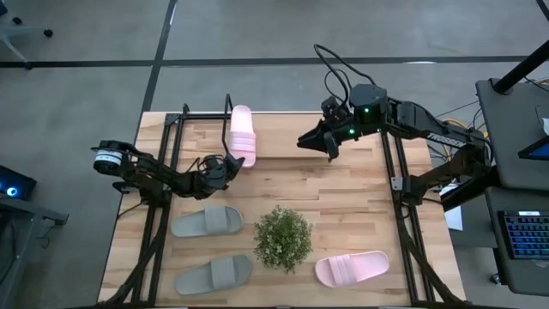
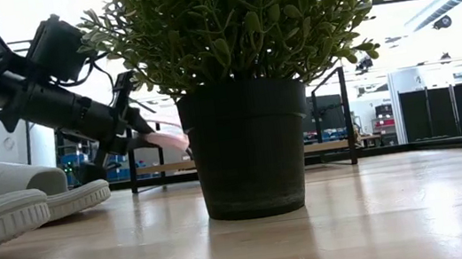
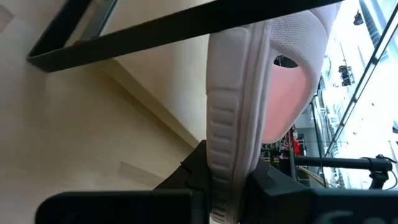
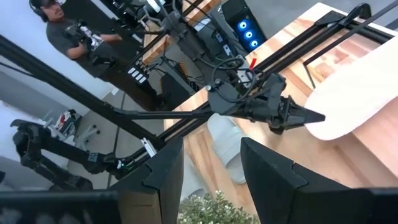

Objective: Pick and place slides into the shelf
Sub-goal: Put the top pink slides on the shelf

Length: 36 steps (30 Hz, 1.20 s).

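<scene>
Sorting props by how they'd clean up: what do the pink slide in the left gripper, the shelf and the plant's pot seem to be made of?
Pink slide: likely soft moulded foam, matte, with a ribbed sole edge. Left gripper is shut on its end.
Shelf: pale wood-look board, thin black rails, probably painted metal.
Pot: dark, smooth, faint sheen; probably plastic, not certain.

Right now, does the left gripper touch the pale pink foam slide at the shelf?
Touching. The left wrist view shows the left gripper fingers shut on the pale pink foam slide's edge.
</scene>
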Motion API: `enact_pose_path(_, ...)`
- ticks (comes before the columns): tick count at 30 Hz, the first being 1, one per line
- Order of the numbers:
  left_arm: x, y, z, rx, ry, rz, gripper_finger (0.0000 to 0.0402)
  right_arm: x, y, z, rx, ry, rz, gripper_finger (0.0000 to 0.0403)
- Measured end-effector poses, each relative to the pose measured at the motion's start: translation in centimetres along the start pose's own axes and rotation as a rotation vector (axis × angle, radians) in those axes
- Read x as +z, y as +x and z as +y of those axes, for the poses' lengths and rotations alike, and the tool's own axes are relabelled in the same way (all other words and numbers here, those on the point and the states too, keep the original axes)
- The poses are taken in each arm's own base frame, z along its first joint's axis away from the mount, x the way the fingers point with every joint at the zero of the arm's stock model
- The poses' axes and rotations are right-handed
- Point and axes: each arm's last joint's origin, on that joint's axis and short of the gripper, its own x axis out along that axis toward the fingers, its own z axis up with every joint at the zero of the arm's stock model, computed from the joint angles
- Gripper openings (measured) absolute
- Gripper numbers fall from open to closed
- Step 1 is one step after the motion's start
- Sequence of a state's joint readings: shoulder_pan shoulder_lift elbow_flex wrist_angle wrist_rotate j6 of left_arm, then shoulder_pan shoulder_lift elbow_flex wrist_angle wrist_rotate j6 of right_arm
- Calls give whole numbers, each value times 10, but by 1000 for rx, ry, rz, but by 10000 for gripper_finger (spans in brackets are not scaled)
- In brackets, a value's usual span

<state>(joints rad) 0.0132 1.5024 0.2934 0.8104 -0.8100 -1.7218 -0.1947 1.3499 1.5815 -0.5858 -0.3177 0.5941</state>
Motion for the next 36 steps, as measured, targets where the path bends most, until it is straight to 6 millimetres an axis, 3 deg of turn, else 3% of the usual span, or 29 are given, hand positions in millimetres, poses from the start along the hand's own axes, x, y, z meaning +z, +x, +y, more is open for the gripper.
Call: enact_pose_path(36,16,9,6,44,8,-14,23,-2,1,3,7,-13,6,151)
